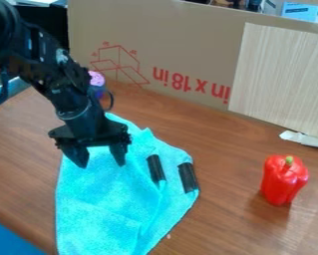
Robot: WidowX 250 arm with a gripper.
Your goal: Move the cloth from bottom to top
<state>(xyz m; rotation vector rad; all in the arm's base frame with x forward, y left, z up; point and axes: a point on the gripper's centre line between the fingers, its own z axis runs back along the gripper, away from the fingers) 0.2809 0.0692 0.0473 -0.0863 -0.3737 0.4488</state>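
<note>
Blue cloth under open gripper, pepper off to the right

Cloth point(98, 199), bright turquoise, on the brown wooden table point(231, 226), left of centre in view, running from behind the gripper down to the bottom edge. Lies rumpled, a fold line down its right part, one small peak sticking up near the top.

Gripper point(101, 160) hangs over the upper left part of the cloth, pointing down, claw spread, cloth visible between the two tips. Nothing clamped. Can't tell if the tips touch the fabric. Arm point(55, 79) comes in from upper left.

Two short black bars point(188, 177) on the cloth's right side, side by side, apart.

Red pepper point(281, 182) with green stem, upright on the table, well right of the cloth. Pink and purple item point(96, 78), partly hidden behind the arm. Cardboard point(188, 45) stands along the back, light wood-grain panel point(281, 79) against it.
</note>
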